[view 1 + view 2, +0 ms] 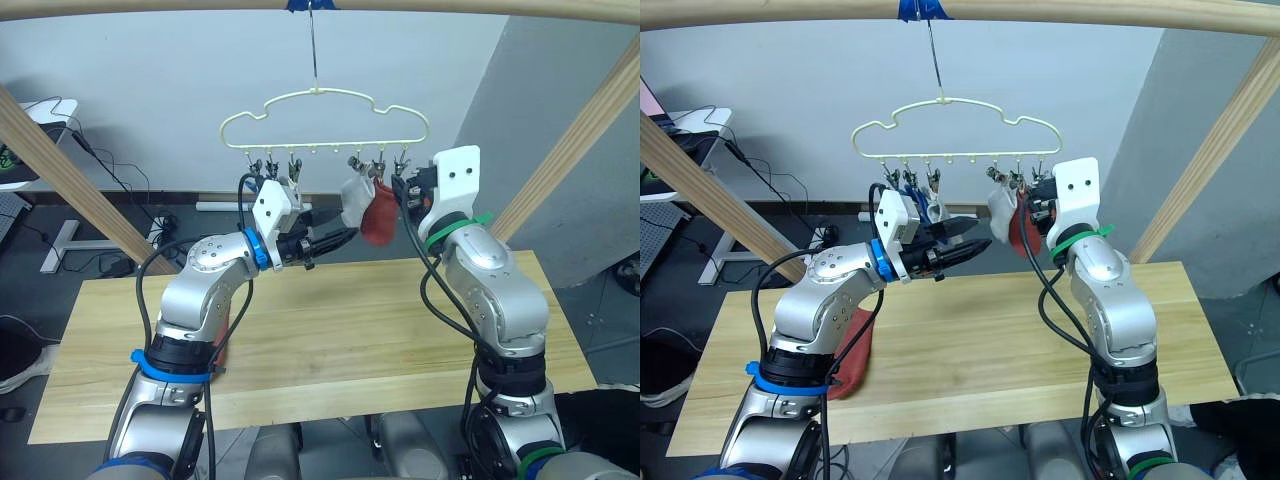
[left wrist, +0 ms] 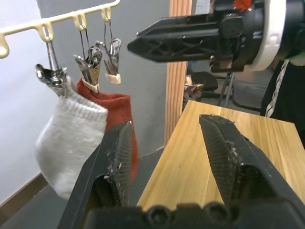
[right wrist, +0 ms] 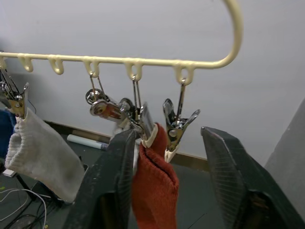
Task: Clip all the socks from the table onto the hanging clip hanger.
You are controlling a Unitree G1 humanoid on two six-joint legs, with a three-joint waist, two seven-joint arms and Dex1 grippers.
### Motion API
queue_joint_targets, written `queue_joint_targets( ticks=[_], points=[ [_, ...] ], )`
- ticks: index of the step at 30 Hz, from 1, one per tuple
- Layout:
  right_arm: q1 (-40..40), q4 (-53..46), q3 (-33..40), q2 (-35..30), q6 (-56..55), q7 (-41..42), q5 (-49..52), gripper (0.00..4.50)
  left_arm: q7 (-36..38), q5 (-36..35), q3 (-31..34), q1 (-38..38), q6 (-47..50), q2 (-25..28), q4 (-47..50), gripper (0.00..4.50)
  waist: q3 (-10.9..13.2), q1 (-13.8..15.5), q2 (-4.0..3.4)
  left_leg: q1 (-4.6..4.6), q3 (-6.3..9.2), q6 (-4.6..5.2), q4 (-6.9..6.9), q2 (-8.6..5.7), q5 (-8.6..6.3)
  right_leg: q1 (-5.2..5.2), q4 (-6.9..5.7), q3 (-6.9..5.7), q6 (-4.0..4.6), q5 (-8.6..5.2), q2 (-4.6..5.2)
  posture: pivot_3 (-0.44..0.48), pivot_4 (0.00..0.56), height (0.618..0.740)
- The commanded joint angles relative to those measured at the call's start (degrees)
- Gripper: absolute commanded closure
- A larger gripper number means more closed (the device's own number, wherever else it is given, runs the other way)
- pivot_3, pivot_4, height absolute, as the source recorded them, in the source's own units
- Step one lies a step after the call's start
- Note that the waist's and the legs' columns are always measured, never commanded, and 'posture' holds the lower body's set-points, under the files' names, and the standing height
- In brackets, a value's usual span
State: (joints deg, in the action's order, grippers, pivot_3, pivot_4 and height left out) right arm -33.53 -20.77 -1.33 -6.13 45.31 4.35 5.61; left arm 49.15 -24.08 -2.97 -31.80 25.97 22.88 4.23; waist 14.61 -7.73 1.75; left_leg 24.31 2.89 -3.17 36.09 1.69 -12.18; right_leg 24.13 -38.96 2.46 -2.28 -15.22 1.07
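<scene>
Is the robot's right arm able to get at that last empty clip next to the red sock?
Probably yes: the right gripper is open just below the empty clip, beside the clipped rust red sock, with nothing between them.

Both head views look forward and down from above the tabletop toward the clip hanger hanging beyond it. The left wrist view looks close along its tool at the hanger's clips from one side. The right wrist view faces the same clips from nearer, sharing the red sock.
</scene>
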Motion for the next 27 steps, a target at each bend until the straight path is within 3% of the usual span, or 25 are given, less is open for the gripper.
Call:
queue_joint_targets(
  ticks=[1,15,27],
  points=[
    [-2.6,1.1,0.4,0.6,-1.7,-1.2,-0.7,2.30,0.0,-1.0,0.9,0.0,0.0,0.6,3.1,2.01,0.0,-0.1,0.00,0.00,0.00,0.00,0.00,0.00,0.00,0.00,-0.01,0.00,0.00,0.00,0.00,-0.181,0.232,0.740],
    [-7.4,11.4,0.9,2.4,-8.0,-4.1,-1.7,2.30,0.0,-0.7,0.7,-0.3,-0.5,0.9,2.2,2.01,0.0,-0.1,0.00,0.00,-0.01,0.00,0.00,0.00,0.00,0.00,-0.01,0.00,0.01,0.01,0.00,-0.174,0.231,0.740],
    [-7.1,11.9,1.6,2.8,-9.6,-5.4,-2.4,2.30,0.0,-0.6,0.6,-0.4,-0.8,0.8,1.9,2.01,0.0,-0.1,0.00,0.00,0.00,0.00,0.00,0.00,0.00,0.00,-0.03,0.00,0.01,0.01,0.00,-0.174,0.231,0.740]
  ],
)
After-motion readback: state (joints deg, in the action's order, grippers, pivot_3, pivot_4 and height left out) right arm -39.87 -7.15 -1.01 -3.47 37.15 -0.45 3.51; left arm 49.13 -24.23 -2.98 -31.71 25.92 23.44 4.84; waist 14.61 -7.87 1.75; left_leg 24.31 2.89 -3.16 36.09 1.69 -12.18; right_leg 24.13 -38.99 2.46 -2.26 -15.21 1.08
